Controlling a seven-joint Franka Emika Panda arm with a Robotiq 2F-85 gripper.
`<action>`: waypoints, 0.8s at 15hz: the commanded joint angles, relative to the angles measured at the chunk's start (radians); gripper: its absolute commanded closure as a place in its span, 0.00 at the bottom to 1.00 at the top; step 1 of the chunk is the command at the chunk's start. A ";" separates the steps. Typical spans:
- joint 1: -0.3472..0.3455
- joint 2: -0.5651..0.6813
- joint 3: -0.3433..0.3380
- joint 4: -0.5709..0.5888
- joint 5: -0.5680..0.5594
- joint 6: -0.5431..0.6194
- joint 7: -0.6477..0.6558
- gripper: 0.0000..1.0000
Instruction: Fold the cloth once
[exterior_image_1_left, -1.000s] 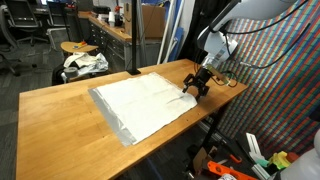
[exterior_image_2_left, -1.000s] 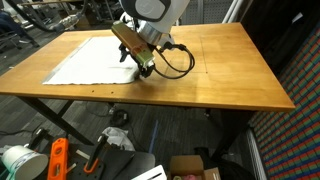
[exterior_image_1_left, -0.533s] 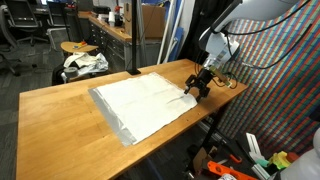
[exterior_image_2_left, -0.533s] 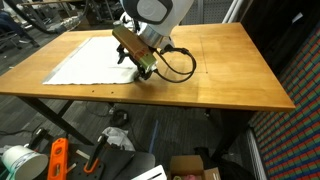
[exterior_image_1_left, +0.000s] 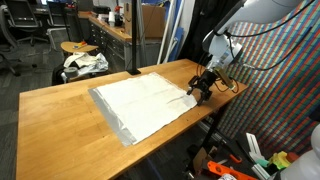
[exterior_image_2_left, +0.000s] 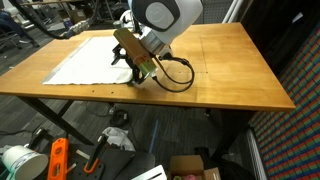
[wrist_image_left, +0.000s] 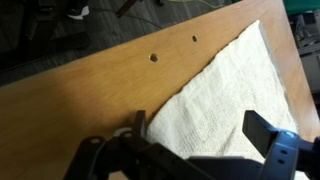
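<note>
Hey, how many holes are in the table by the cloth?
2, in the wrist view: one hole left of the cloth edge, one nearer its top corner. Others may lie hidden under it.

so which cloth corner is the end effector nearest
The cloth corner by the end effector, toward the multicoloured wall; the other three lie well away.

cloth (wrist_image_left: 230, 100) partly hidden under blurred claw (wrist_image_left: 196, 122) in wrist view, its base cut off below
</note>
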 joint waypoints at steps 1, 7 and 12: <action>-0.031 0.044 -0.010 0.049 0.106 -0.095 -0.010 0.00; -0.026 0.076 -0.026 0.057 0.246 -0.061 -0.021 0.00; -0.015 0.094 -0.046 0.108 0.178 -0.117 0.008 0.00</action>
